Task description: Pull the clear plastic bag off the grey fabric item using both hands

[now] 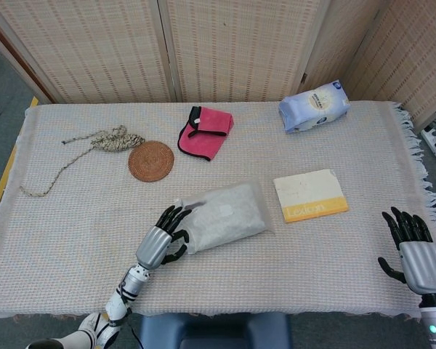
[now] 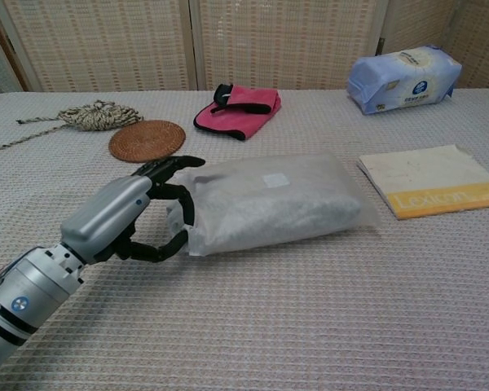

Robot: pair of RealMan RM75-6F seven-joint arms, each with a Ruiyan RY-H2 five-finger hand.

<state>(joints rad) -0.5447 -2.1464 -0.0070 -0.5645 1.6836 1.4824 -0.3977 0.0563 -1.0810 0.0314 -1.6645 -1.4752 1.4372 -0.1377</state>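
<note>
The clear plastic bag [image 1: 225,216] [image 2: 269,204] lies near the middle of the table with the grey fabric item inside it. My left hand [image 1: 160,240] [image 2: 126,216] is at the bag's left end. Its fingers [image 2: 175,167] arch over the top corner and the thumb curls under the front corner, touching the plastic without a firm grip. My right hand [image 1: 418,254] hovers at the table's front right edge, far from the bag, with its fingers spread and nothing in it. The chest view does not show the right hand.
A white and yellow book [image 1: 310,195] lies just right of the bag. A blue tissue pack [image 1: 314,105] sits at the back right, a pink cloth [image 1: 206,131] at the back centre. A woven coaster [image 1: 151,161] and a rope bundle [image 1: 109,139] lie back left.
</note>
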